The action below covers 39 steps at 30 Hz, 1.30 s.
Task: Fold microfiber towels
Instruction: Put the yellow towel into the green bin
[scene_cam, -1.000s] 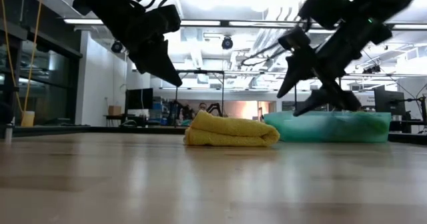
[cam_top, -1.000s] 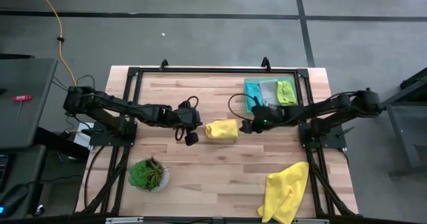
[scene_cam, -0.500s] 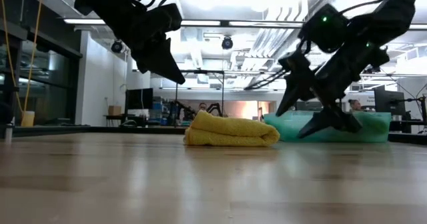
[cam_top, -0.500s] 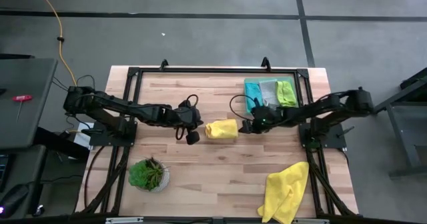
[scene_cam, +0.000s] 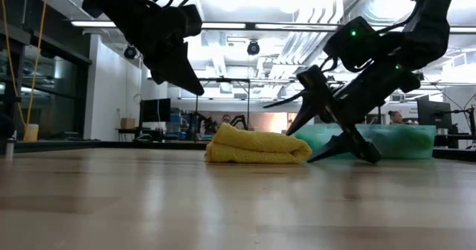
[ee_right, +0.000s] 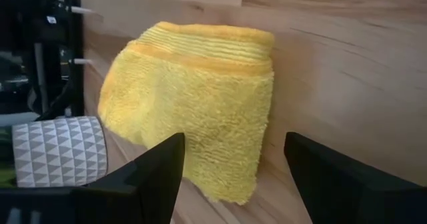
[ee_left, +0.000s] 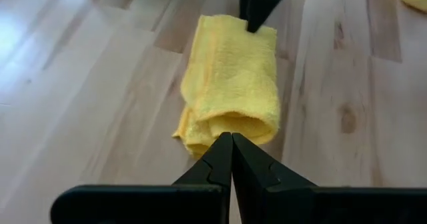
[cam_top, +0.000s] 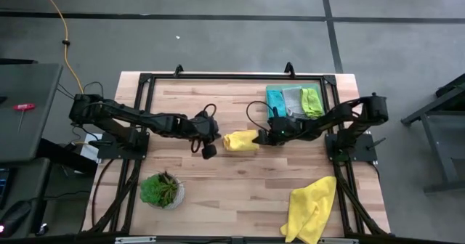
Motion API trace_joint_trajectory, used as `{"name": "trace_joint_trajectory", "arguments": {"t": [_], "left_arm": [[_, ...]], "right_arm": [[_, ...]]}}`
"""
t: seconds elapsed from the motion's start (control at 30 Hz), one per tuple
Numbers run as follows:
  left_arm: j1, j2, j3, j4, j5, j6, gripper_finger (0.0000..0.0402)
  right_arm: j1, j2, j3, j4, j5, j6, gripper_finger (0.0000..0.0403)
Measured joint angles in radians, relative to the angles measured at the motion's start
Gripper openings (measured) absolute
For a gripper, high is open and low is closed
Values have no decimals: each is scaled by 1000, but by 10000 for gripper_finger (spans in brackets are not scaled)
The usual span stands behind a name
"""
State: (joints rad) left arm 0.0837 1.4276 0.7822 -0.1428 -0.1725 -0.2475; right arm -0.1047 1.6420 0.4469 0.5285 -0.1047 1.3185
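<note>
- right gripper [cam_top: 263, 136] spread wide, empty, at the folded yellow towel's [cam_top: 240, 141] 3 o'clock edge (one fingertip low by the table [cam_top: 218, 189])
- left gripper [cam_top: 208, 150] shut, empty, at its 9 o'clock
- towel lies mid-table

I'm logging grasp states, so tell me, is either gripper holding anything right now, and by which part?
Nothing is held. The right gripper is open at one end of the folded yellow towel, not closed on it. The left gripper is shut on nothing, just short of the towel's other end.

Bright overhead lighting, glare on tabletop [scene_cam: 223, 205]
</note>
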Motion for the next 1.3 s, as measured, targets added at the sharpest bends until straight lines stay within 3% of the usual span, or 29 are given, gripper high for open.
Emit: {"name": "trace_joint_trajectory", "arguments": {"t": [0.27, 0.57, 0.7, 0.83, 0.93, 1.13, 1.3], "left_arm": [[-5, 90, 0, 4, 31, -39, 0], [-39, 244, 0, 18, 85, -72, 0], [-40, 288, 0, 21, 81, -75, 0], [-41, 303, 3, 20, 74, -73, 0], [-40, 287, 3, 1, 111, -60, 0], [-38, 133, 0, -129, 148, 48, 0], [-8, -46, -1, -196, 58, 102, 0]], "right_arm": [[0, 61, 56, 41, 25, 46, 255], [0, 132, 177, -45, -37, -19, 243], [-2, 132, 188, -88, -49, -29, 195], [-7, 127, 187, -89, -91, -63, 96], [-6, 108, 183, -107, -92, -90, 19], [-30, -28, 183, -181, -139, -170, 6], [-95, -239, 249, -467, -219, -342, 3]]}}
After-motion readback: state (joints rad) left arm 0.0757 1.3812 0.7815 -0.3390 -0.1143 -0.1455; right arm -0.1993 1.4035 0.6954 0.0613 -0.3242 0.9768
